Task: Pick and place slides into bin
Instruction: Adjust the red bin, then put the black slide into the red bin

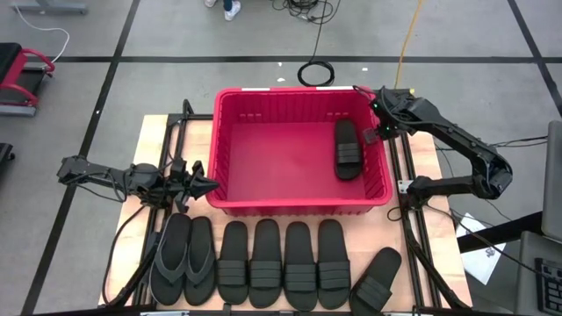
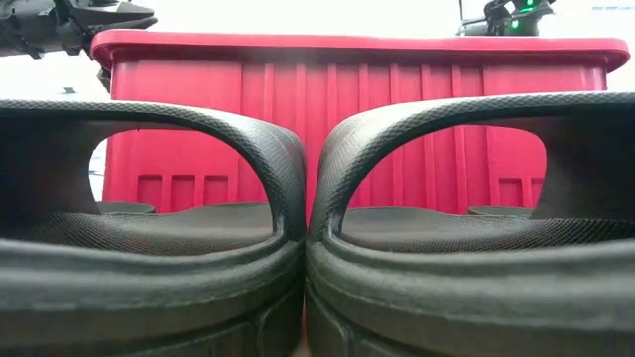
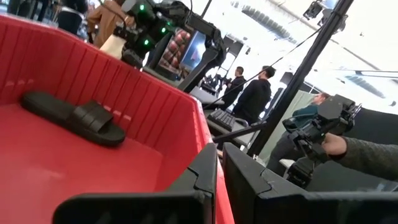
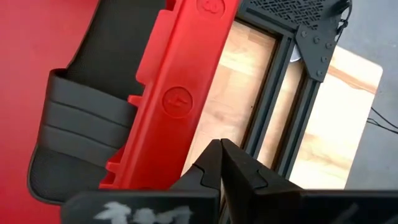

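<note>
The red bin (image 1: 230, 140) stands mid-table. One black strap slide (image 1: 348, 149) lies flat on the bin's floor by its right wall; it also shows in the left wrist view (image 3: 74, 118) and the right wrist view (image 4: 81, 124). Several slides lie in a row on the table before the bin: two thong flip-flops (image 1: 183, 259) at the left, several strap slides (image 1: 283, 263), and one turned askew (image 1: 378, 281). My left gripper (image 1: 211, 186) is shut and empty at the bin's near left corner. My right gripper (image 4: 221, 155) is shut and empty above the bin's right rim (image 4: 180, 99).
Black frame rails (image 1: 411, 219) run along both sides of the wooden table. Two strap slides (image 2: 298, 228) fill the low view's foreground, with the bin wall (image 2: 397, 129) behind them. People (image 3: 255, 93) stand in the room beyond the table.
</note>
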You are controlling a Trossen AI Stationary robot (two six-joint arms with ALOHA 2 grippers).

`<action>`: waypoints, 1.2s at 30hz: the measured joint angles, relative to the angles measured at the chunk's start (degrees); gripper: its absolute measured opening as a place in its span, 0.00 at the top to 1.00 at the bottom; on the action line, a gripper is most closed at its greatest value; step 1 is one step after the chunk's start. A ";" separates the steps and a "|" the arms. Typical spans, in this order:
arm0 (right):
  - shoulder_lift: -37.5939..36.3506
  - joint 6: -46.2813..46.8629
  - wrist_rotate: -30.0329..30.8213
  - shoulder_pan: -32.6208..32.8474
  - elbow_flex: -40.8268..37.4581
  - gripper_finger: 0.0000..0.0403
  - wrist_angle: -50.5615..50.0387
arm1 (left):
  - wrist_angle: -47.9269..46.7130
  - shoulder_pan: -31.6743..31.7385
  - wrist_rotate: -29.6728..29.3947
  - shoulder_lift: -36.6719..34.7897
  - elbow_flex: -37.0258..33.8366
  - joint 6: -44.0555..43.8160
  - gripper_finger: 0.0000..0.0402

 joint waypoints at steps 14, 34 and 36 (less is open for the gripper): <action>-4.55 -7.10 6.32 0.13 5.72 1.00 -1.37 | 7.21 0.00 0.04 -0.02 0.02 4.89 0.94; -28.43 -29.42 -46.15 0.13 30.26 1.00 -9.41 | 5.04 0.00 -1.71 0.00 0.01 -0.90 0.94; -29.08 -27.03 -50.11 0.13 30.23 1.00 -9.14 | 5.01 0.00 -2.31 0.00 0.02 -1.89 0.94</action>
